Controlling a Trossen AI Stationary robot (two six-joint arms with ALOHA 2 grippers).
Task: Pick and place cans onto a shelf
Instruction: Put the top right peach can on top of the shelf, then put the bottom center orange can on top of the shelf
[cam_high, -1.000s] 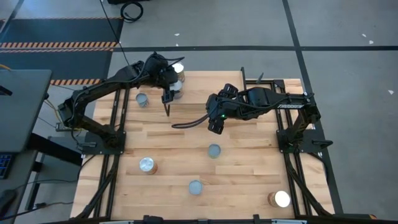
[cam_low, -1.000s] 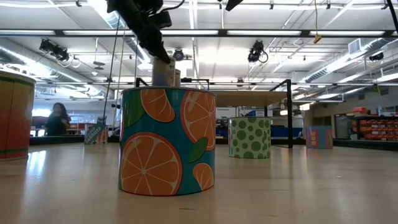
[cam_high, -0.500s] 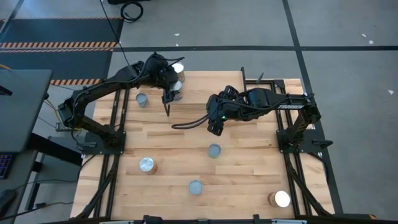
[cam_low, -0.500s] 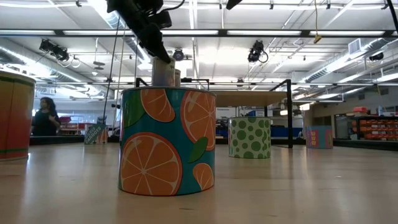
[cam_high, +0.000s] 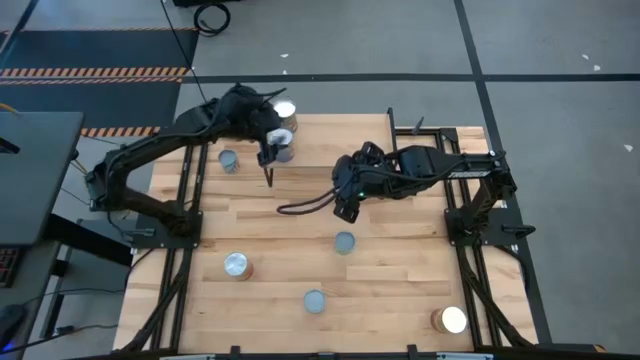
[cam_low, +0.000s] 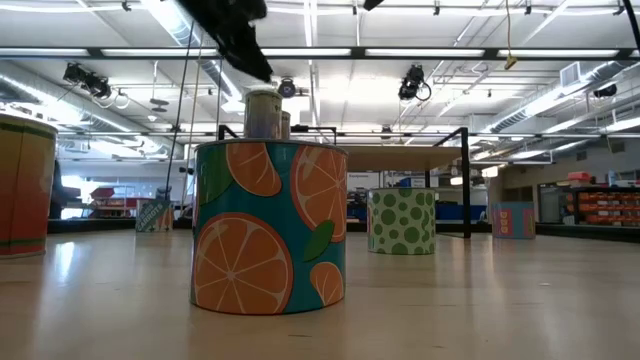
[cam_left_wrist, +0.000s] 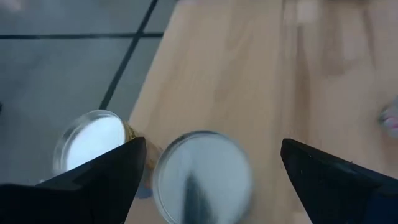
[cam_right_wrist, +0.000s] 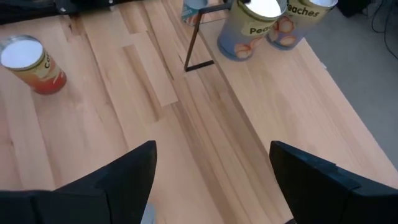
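Left gripper (cam_high: 272, 143) hangs above the shelf (cam_high: 272, 172) near the table's (cam_high: 400, 290) far edge, fingers spread wide and empty, two cans (cam_left_wrist: 202, 177) directly below on the shelf top. Right gripper (cam_high: 345, 205) sits over the table's middle, fingers wide, nothing held. Six more cans (cam_high: 236, 265) stand scattered across the table.

Pale wood planks, smooth satin sheen, on table (cam_high: 300, 240). Shiny metal tops on cans (cam_high: 237, 264); glossy printed labels (cam_low: 268, 228). Matt black fingers (cam_right_wrist: 121, 180). Thin black metal shelf legs (cam_right_wrist: 191, 46).
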